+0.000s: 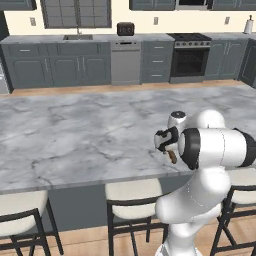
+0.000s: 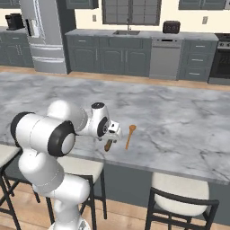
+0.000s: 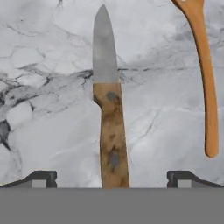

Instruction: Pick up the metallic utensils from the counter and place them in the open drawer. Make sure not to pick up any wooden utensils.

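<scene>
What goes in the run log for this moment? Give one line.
tool: open, above knife | knife: flat on counter, untouched | wooden spoon: lying beside knife | nothing held

The counter (image 3: pixel 43 109) looks like smooth marble, white-grey with dark grey veins. The knife (image 3: pixel 108 109) has a dull grey metal blade that is matt, not shiny. Its handle looks like brown wood with dark, worn spots. The spoon (image 3: pixel 205 78) is smooth orange-brown wood with an even color. The arm (image 2: pixel 45 134) looks like glossy white plastic with black joints. The stools (image 1: pixel 132 192) have soft cream seats and thin black frames.
</scene>
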